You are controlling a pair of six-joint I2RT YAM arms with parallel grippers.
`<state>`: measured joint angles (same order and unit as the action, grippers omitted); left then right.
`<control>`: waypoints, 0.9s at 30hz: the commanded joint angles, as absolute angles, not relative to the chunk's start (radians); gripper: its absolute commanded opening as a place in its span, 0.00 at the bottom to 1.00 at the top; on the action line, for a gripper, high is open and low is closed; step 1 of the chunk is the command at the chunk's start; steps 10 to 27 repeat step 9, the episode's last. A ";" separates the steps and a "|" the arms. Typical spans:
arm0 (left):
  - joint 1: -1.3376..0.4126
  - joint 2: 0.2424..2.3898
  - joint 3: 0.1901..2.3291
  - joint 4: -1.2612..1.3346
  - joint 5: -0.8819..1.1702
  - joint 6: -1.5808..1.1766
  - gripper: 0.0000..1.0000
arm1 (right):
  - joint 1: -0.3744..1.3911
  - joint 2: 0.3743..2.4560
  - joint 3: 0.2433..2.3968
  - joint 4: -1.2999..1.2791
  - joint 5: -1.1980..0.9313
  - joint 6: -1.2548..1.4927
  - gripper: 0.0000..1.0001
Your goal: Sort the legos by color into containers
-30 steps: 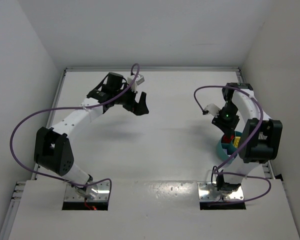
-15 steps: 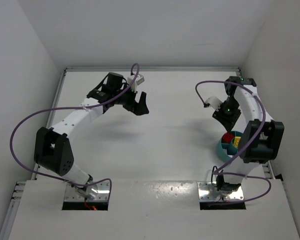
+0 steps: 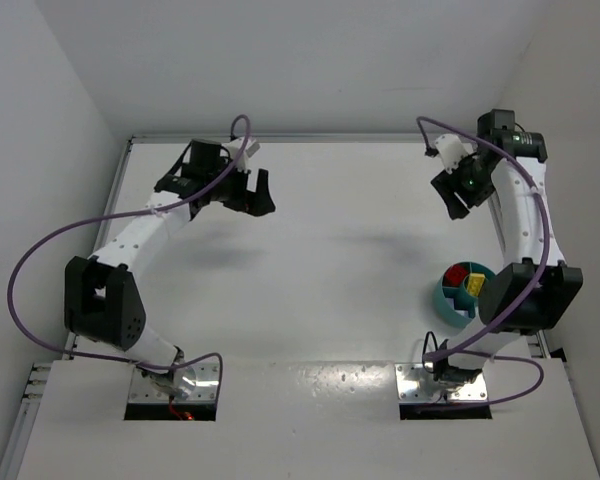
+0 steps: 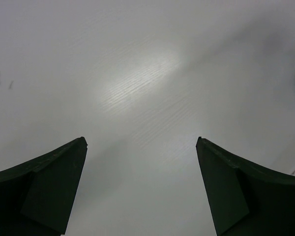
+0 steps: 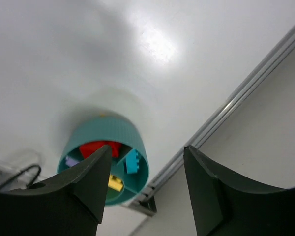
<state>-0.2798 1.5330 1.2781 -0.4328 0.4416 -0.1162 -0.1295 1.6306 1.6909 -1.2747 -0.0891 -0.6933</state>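
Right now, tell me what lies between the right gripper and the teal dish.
Only bare table separates right gripper from dish, per the top view.

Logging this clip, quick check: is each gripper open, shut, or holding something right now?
Left gripper: open, holding nothing.
Right gripper: open, holding nothing.

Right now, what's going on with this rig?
Nothing is being handled. The left tool is open and empty over bare table. The right tool is also open and empty, held high and away from the dish. The dish sits near the table's right edge with red, cyan and yellow legos inside. No loose legos show on the table in the top view.
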 commanded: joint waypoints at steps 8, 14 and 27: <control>0.006 1.522 1.275 -0.509 0.357 -0.089 1.00 | -0.187 1.592 1.474 -0.864 -0.150 -0.276 0.90; 0.029 1.513 1.260 -0.497 0.357 -0.089 1.00 | -0.187 1.583 1.457 -0.844 -0.150 -0.258 0.90; 0.029 1.513 1.260 -0.497 0.357 -0.089 1.00 | -0.187 1.583 1.457 -0.844 -0.150 -0.258 0.90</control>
